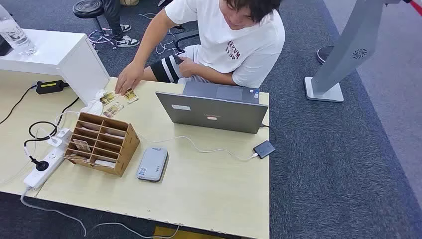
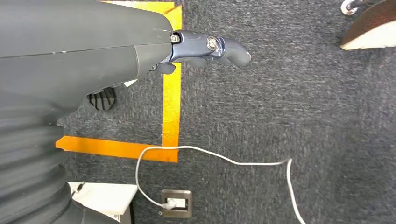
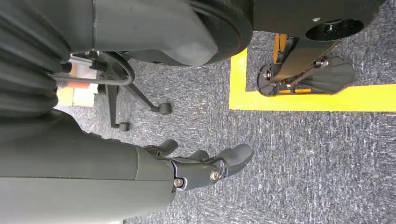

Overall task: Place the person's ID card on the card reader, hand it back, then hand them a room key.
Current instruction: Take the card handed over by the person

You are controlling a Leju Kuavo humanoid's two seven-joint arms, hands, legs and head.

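In the head view we count three cards lying on the desk at upper left of centre; a person's hand rests its fingers on the one farthest from us. Which is the ID card we cannot tell, as the print is too small. One grey reader lies flat at centre, just right of one wooden rack with cards in its slots. One open laptop stands between the reader and the person, and a white cable runs to a small dark box. A power strip sits at the left edge.

In the left wrist view the left hand hangs over dark carpet, fingers extended, gripping nothing.

In the right wrist view the right hand hangs likewise, fingers slightly spread and empty.
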